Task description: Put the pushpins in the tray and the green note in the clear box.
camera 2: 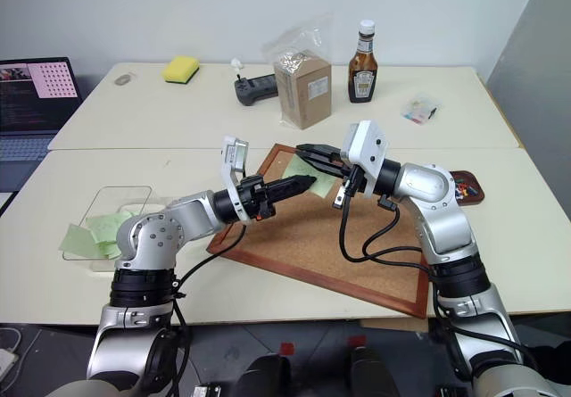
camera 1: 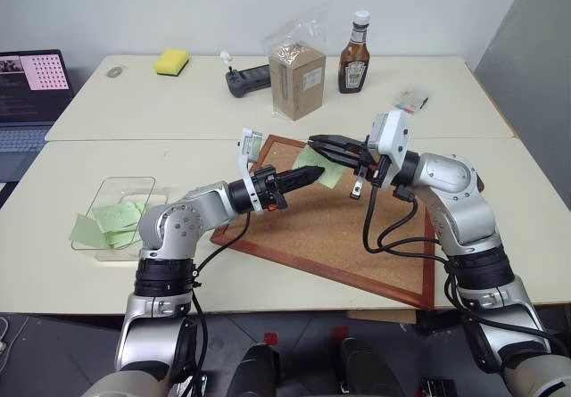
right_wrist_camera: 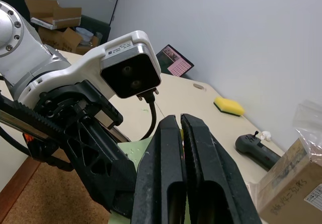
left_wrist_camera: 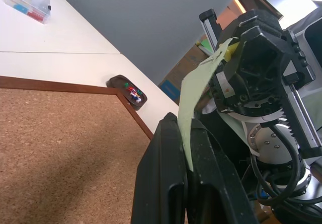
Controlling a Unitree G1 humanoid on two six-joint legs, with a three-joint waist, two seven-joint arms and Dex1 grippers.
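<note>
Both grippers, left (camera 1: 314,175) and right (camera 1: 318,143), are pinching shut above the corkboard, the left on the green note (camera 1: 323,167) and the right on the yellow pushpin stuck in it, apparently handing the note over for the clear box (camera 1: 120,202).

- One cork board (camera 1: 339,236).
- One clear box (camera 1: 125,202).
- One tray (camera 2: 464,186).
- One yellow sponge (camera 1: 171,61).
- One sauce bottle (camera 1: 355,53).
- One cardboard carton (camera 1: 300,80).
- One laptop (camera 1: 31,89).
- Two pincers: left (camera 1: 314,174), right (camera 1: 317,142).
</note>
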